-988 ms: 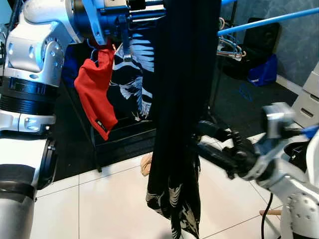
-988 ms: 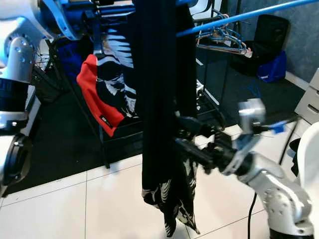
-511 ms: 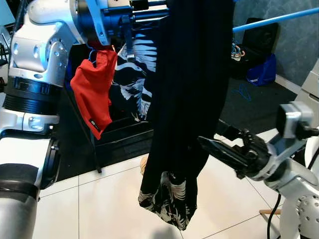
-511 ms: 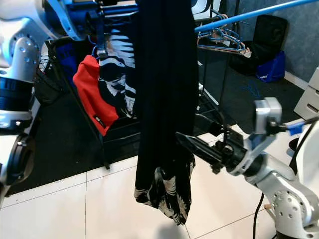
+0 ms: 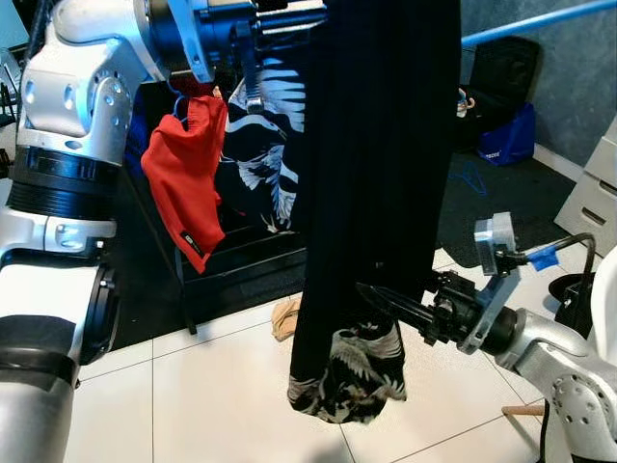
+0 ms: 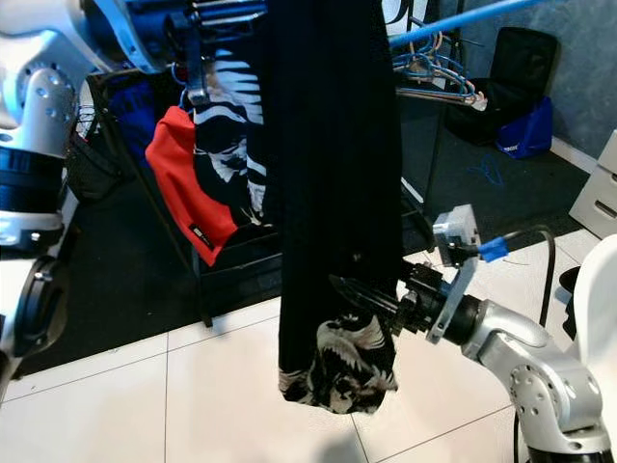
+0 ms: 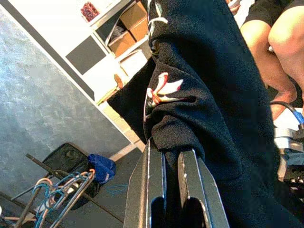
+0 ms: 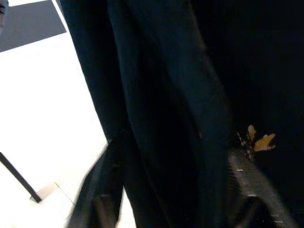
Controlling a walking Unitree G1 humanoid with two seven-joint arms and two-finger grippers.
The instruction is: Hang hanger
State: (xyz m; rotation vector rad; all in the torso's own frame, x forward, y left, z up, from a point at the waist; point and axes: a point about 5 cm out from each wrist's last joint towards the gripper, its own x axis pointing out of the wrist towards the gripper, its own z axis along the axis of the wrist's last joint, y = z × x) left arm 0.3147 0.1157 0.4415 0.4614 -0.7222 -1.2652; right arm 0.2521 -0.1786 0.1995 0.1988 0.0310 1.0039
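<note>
Hanger hidden under a long black garment [image 5: 376,193], held high at the blue rail [image 5: 540,19].
The garment is hung down to just above the white tiled floor [image 5: 193,395], beside a red cloth [image 5: 188,188] and a patterned shirt [image 5: 260,145]. The left gripper [image 7: 172,156] is raised at rail height, jaws clenched on the garment's top fold. The right gripper [image 6: 362,294] is reached forward low, jaws spread around the hanging fabric near its hem.

Left arm raised high, left tool [image 7: 171,190] fingers nearly closed. Right arm extended forward, right tool [image 5: 386,297] fingers spread apart.
</note>
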